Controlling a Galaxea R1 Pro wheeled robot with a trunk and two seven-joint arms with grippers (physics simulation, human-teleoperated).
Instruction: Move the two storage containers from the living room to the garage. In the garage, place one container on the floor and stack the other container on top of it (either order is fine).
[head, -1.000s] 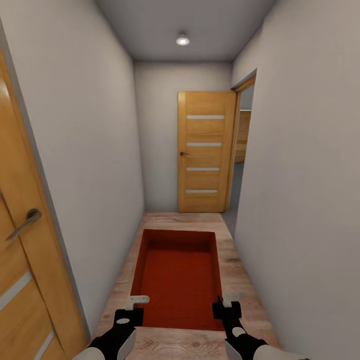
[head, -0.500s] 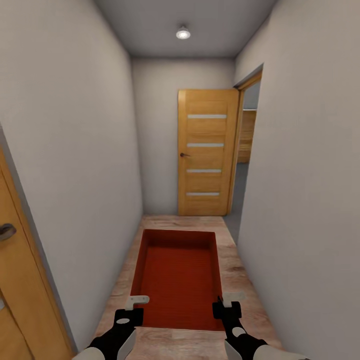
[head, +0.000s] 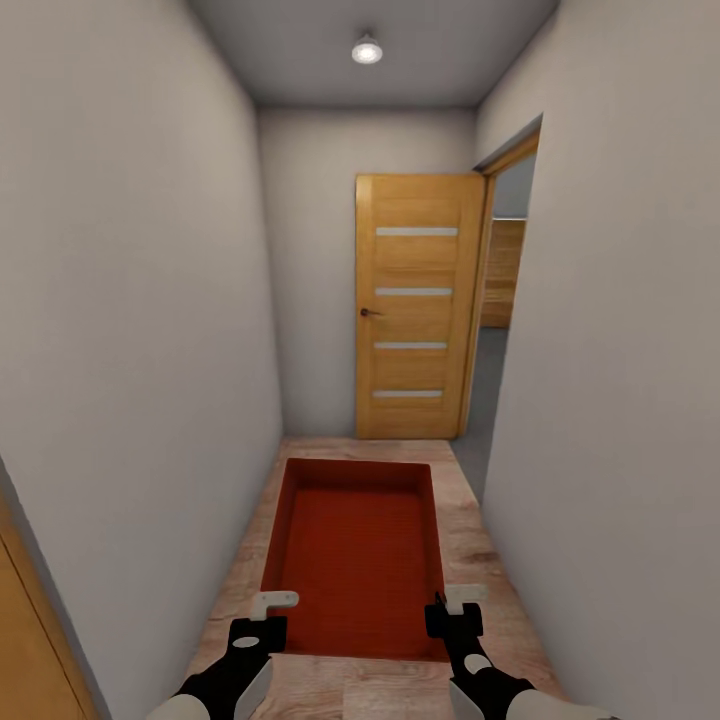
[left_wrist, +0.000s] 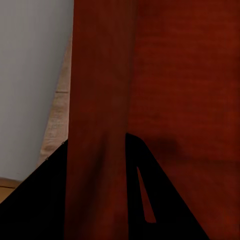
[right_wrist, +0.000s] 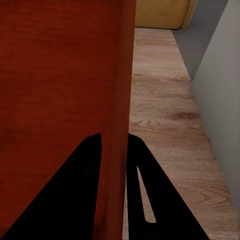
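I hold one orange-red open-top storage container (head: 355, 545) level in front of me, above the pale wood-plank floor (head: 475, 565) of a narrow corridor. My left gripper (head: 272, 603) is shut on the container's left wall near its close corner. My right gripper (head: 452, 603) is shut on the right wall. In the left wrist view the red container wall (left_wrist: 97, 125) runs between the black fingers (left_wrist: 150, 200) of my left gripper (left_wrist: 96, 150). The right wrist view shows the red container wall (right_wrist: 114, 100) pinched in my right gripper (right_wrist: 114, 145). The second container is out of view.
White walls close in on both sides. A wooden door (head: 415, 310) with pale stripes stands swung open at the corridor's end. To its right, an open doorway (head: 497, 330) shows a dark grey floor (head: 478, 410). Another wooden door's edge (head: 25, 650) shows at the near left.
The view has advanced along the corridor: the near left door has slid almost out of frame and the far door looms larger. Both grippers keep the same hold on the container.
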